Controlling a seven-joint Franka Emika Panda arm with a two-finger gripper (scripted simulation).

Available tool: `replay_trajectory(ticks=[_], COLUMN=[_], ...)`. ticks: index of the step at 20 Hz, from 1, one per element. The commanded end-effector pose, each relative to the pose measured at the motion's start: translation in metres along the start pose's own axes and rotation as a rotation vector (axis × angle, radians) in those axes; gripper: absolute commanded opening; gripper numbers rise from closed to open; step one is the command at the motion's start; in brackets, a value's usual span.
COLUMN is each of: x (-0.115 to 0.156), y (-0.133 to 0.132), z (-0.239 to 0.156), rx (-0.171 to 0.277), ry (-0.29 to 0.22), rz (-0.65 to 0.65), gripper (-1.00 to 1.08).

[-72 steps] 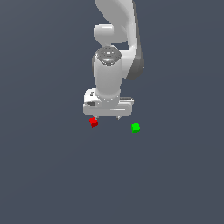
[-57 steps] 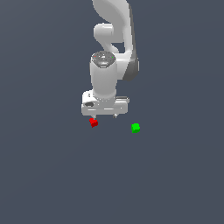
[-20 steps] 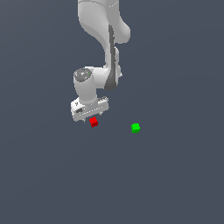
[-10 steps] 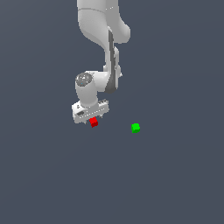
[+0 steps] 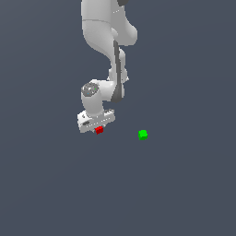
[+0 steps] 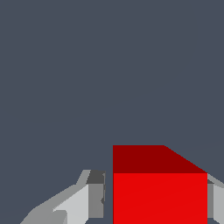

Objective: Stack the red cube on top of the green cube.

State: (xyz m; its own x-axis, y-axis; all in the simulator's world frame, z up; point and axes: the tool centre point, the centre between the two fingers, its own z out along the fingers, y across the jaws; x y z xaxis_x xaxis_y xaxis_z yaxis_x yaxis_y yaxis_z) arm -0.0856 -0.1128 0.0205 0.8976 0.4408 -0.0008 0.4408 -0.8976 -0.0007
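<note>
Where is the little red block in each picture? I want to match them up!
Exterior view: the red cube sits just under the gripper, toward the exterior view's left of the green cube.
Wrist view: the red cube fills the near foreground, between the two grey fingers; the green cube is not in it.
Shared landmark: the gripper around the red cube.
</note>
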Motion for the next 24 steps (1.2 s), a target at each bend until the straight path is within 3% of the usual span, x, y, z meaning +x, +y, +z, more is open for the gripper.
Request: replay_trajectory(ticks=[1,14,24], x=[0.000,0.000,-0.001], y=[0.000,0.001,0.000], z=[0.001,-0.004,-0.051], rx=[-0.001,-0.001,-0.001], ry=[0.001,0.001,0.001], rz=[0.000,0.001,0.001], gripper=[-1.00,-1.00,-1.00])
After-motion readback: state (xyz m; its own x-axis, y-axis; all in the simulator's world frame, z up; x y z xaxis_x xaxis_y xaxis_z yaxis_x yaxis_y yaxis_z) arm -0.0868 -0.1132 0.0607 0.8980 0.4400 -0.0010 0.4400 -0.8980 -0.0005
